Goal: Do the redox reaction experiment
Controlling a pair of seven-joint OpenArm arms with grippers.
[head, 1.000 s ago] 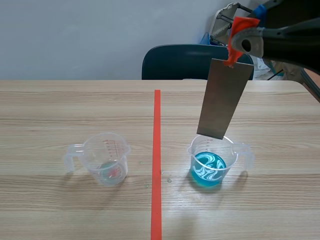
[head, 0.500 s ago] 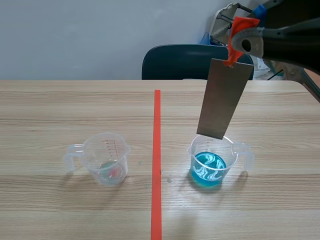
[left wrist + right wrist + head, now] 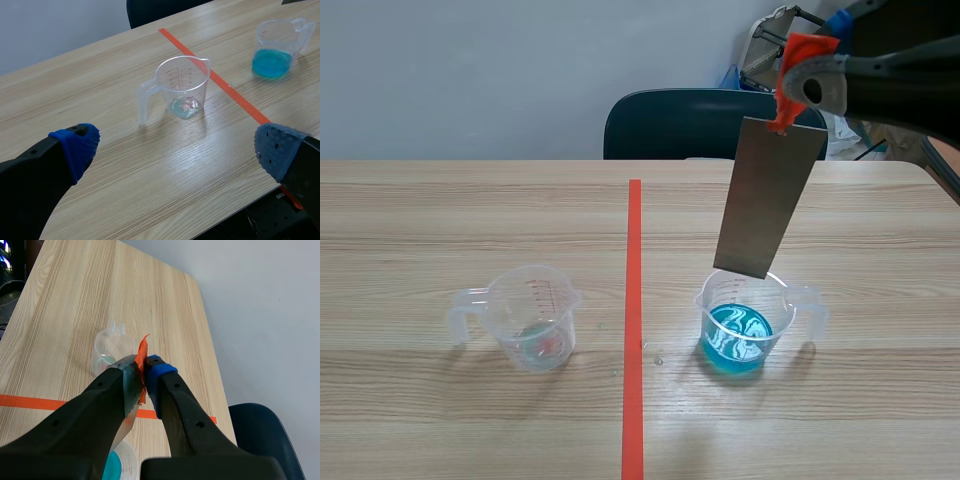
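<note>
The right gripper stands raised over the right side of the light wooden worktop. Its fingers are closed tight on a crumpled orange tab fixed to the top edge of a flat grey rectangular metal plate. In the right wrist view the same orange tab shows squeezed between the two fingertips of that gripper.

The plate hangs down from the tab on a slant. Its lower edge lies over the far rim of a clear plastic measuring cup holding blue liquid, above the liquid's surface. Whether the plate touches the rim cannot be told. This cup stands right of the orange-red tape line, with its handle pointing away from the line.

On the other side of the line stands a second clear plastic measuring cup with red graduation marks. It holds only a little pale residue at the bottom, and its handle points away from the line.

The left gripper hangs low over the near worktop. Its fingers are spread wide with nothing between them, and the nearly empty cup is ahead of it. The blue-liquid cup is farther off, beyond the tape.

A dark blue chair stands behind the worktop.
</note>
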